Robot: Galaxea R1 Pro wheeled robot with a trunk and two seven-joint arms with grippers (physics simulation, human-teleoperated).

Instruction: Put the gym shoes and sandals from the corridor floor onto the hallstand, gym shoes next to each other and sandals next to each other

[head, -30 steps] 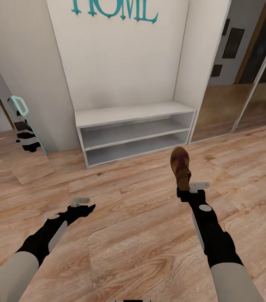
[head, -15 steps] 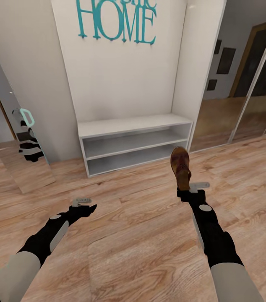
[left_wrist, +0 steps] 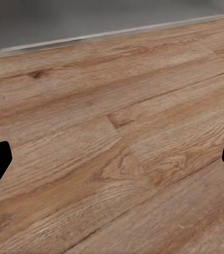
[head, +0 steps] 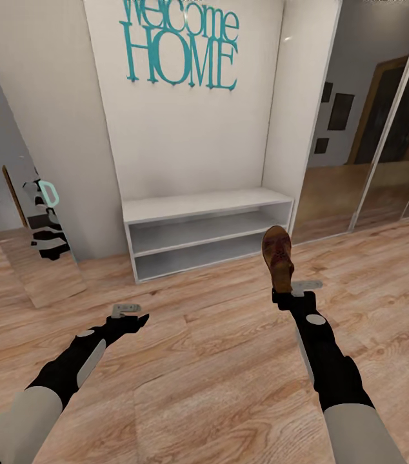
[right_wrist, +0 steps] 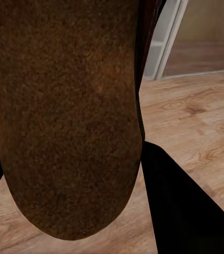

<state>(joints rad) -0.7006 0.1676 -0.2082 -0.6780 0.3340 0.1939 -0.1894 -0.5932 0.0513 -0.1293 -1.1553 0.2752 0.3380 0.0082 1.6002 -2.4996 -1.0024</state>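
Nothing in the arms shifts; the head camera has tilted up, revealing more of the "Welcome HOME" lettering [head: 180,46]. One sandal [head: 278,256] stays pinched by its heel in the right gripper [head: 284,291], held above the corridor floor [head: 217,361], short of the white bench [head: 208,232]. The left gripper [head: 129,318] hangs spread and empty. No footwear is shelved yet. Upper shelves can't be confirmed here.

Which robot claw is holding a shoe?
The right claw is: it grips a brown sandal sticking up above the floor. The left claw is open and holds nothing.
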